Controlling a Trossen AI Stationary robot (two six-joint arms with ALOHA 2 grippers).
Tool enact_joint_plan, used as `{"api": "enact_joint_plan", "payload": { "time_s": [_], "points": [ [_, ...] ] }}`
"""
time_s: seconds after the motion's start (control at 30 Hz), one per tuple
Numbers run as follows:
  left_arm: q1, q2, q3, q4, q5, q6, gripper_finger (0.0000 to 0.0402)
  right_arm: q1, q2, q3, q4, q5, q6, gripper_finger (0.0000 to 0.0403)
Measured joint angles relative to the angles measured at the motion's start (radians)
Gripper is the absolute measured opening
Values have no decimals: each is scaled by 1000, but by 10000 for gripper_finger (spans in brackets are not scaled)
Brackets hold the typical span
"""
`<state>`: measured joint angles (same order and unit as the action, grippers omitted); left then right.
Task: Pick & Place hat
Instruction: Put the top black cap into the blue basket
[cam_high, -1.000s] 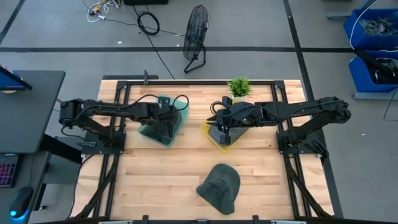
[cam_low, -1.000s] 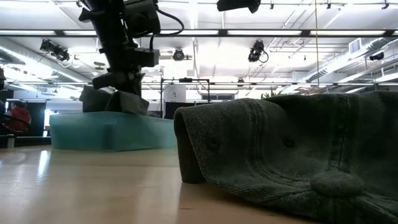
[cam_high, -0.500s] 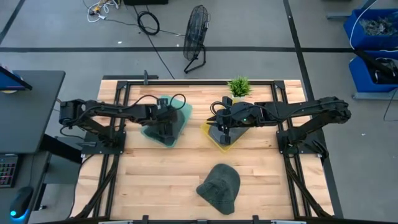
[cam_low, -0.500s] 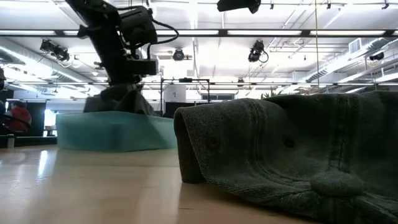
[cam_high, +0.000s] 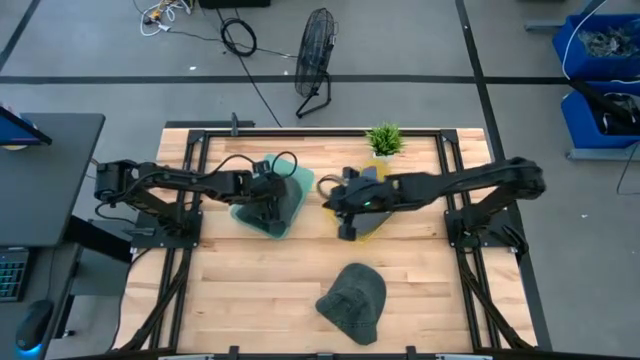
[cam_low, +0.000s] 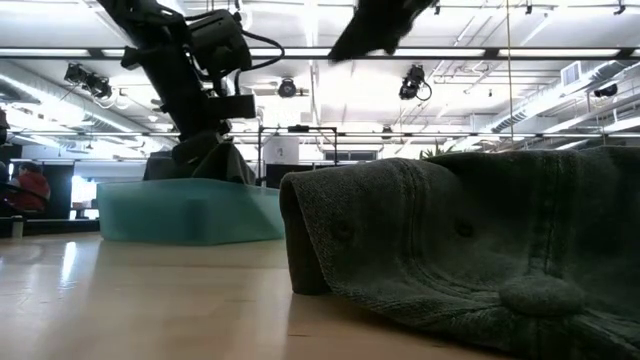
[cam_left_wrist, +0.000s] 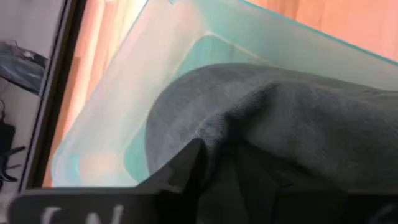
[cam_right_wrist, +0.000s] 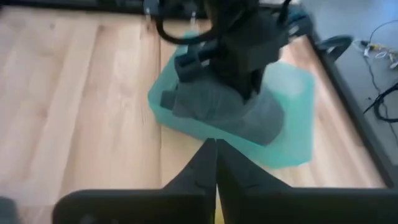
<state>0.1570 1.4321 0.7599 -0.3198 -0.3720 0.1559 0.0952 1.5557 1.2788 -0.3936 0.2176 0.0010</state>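
Setting a gray hat (cam_left_wrist: 280, 118) down into the teal bin (cam_high: 295, 185) with the left gripper (cam_high: 268, 200) — looks like the step in hand. Open, or pinching the cloth? Cannot tell from here. To do it well: go slow, push the hat low, and let go only with the whole hat inside the walls. Then lift straight up, to avoid pulling cloth out over the rim. Right gripper (cam_high: 345, 222) shut tight on nothing, up over the yellow bin (cam_high: 372, 222) just beside the teal one. Best to keep it away from the left arm — very near already. Another hat (cam_high: 353, 300) lying on the counter (cam_high: 250, 290) at the front, well apart from both bins, not yet picked up.
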Motion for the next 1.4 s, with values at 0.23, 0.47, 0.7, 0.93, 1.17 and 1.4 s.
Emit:
{"api": "enact_joint_plan", "payload": {
  "time_s": [0.23, 0.47, 0.7, 0.93, 1.17, 1.4],
  "points": [
    [-82, -45, 109, -210, 4, -155, 126, -16, 200, -1, 181, 49, -3, 3],
    [-152, -130, 198, -391, -131, -285, 106, -79, 331, -1, 349, 39, 27, 2],
    [-131, -140, 198, -724, -260, -611, 78, -101, 384, -1, 477, -189, 89, 1],
    [-131, -103, 198, -806, -329, -779, 31, -101, 448, -1, 535, -210, 84, 1],
    [-115, -15, 198, -811, -293, -804, 5, -103, 466, 0, 586, -192, 92, 1],
    [-77, 69, 198, -827, -247, -839, 4, -104, 466, 0, 582, -181, 90, 1]
  ]
}}
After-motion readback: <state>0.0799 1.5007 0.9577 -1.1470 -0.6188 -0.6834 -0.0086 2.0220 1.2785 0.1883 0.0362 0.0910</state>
